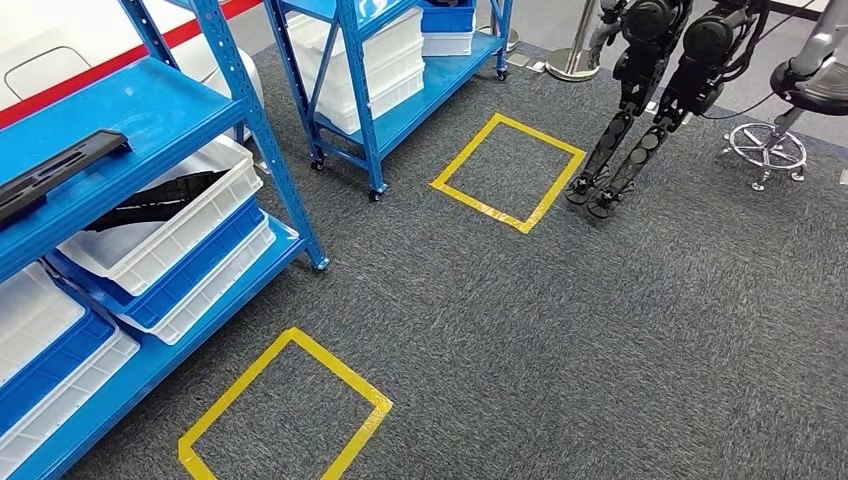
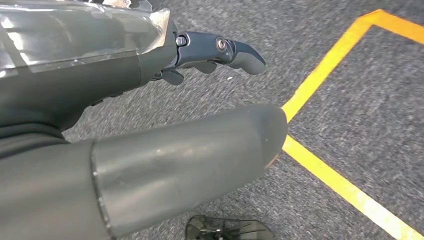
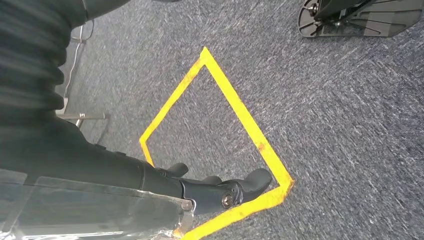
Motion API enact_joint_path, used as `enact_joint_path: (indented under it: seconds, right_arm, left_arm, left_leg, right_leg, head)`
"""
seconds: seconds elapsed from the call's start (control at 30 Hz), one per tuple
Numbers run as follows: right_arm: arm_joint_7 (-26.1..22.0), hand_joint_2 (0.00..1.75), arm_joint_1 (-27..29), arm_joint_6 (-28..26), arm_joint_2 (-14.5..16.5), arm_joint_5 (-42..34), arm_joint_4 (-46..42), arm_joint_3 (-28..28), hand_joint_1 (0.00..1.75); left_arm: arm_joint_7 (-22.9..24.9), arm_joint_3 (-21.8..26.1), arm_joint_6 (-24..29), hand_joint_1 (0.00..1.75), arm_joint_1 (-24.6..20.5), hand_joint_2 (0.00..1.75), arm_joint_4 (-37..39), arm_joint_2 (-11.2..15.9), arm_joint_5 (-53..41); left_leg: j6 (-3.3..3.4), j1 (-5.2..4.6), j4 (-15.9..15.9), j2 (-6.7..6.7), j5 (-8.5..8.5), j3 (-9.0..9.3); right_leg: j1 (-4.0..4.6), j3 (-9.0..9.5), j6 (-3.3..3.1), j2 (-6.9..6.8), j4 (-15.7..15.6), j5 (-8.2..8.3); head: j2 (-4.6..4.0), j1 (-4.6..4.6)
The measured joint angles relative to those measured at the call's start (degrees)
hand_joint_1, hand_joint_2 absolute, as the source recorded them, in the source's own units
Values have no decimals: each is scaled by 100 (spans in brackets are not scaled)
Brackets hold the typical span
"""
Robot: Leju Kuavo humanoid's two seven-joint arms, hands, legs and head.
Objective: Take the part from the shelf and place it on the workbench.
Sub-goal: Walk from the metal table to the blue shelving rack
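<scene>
Approach stage — robot faces blue shelf (image 1: 150, 110), part not yet taken. Long black part (image 1: 55, 172) lies on shelf's upper deck, above white bin (image 1: 190, 215). Left hand (image 2: 150, 150) and right hand (image 3: 215, 190) hang over grey carpet (image 1: 600, 330) near yellow tape square (image 1: 285, 415) — fingers loose, holding nothing. Next, by judgement: turn to shelf, reach for part.

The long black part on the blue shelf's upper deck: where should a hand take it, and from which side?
Probably near the end of the long black part that nears the shelf's open front edge, coming in from the aisle side. It lies flat and slim on the deck with that end free, so fingers could close across its narrow width. Its other end runs out of the picture.
</scene>
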Motion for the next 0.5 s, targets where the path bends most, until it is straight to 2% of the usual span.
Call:
enact_joint_path:
  seconds: [0.07,0.1,0.13,0.17,0.23,0.3,0.33,0.4,0.43,0.47,0.5]
  right_arm:
    - [0,175,-6,7,6,29,0,9,0]
    - [0,175,-8,11,11,46,0,16,0]
    - [2,175,-9,15,15,58,0,23,0]
    - [4,175,-7,19,19,66,0,30,0]
    - [15,175,-7,23,32,72,0,42,0]
    - [24,175,-7,21,33,79,0,50,0]
    - [27,175,-6,19,25,83,0,51,0]
    - [32,175,-1,18,5,85,0,51,0]
    - [35,175,6,18,-3,85,0,51,0]
    - [39,175,14,18,-10,85,0,51,0]
    - [42,175,22,16,-18,84,0,51,0]
  left_arm:
    - [8,0,1,0,1,0,-1,2,-8]
    - [13,-1,1,0,-5,0,-2,5,-16]
    - [17,-2,2,0,-14,0,-3,8,-27]
    - [22,-3,2,0,-22,0,-4,10,-37]
    - [31,-4,3,0,-27,0,-4,14,-45]
    - [40,-4,7,0,-27,0,-3,-3,-55]
    - [43,-4,8,0,-32,0,-3,-15,-63]
    - [46,-4,9,0,-39,0,-3,-37,-75]
    - [48,-4,9,0,-39,0,-2,-43,-78]
    - [50,-4,7,0,-34,0,-2,-51,-80]
    - [51,-4,3,0,-28,0,-1,-60,-81]
  left_leg:
    - [100,-35,-800,88,422,373]
    - [152,-63,-1161,159,558,549]
    - [192,-96,-1393,220,621,661]
    - [217,-122,-1490,258,623,701]
    - [245,-130,-1585,193,657,742]
    - [292,-109,-1774,118,746,865]
    - [309,-94,-1856,78,792,920]
    - [329,-92,-1883,3,815,937]
    - [327,-92,-1881,-41,813,935]
    - [321,-91,-1878,-83,809,938]
    - [309,-85,-1872,-127,801,945]
  right_leg:
    - [21,30,-13,-46,-4,-12]
    - [33,44,-7,-67,-11,-21]
    - [36,52,4,-92,-19,-28]
    - [32,60,22,-121,-30,-36]
    - [48,85,74,-175,-69,-39]
    - [75,65,86,-114,55,-119]
    - [85,-44,64,-46,300,-239]
    - [56,-422,19,62,1067,-561]
    - [46,-609,28,80,1406,-672]
    - [34,-709,65,86,1562,-691]
    - [22,-699,123,89,1490,-612]
  head:
    - [0,1]
    - [0,3]
    - [0,2]
    - [0,3]
    - [0,1]
    - [0,11]
    - [0,22]
    - [0,35]
    - [0,40]
    - [0,39]
    - [0,40]
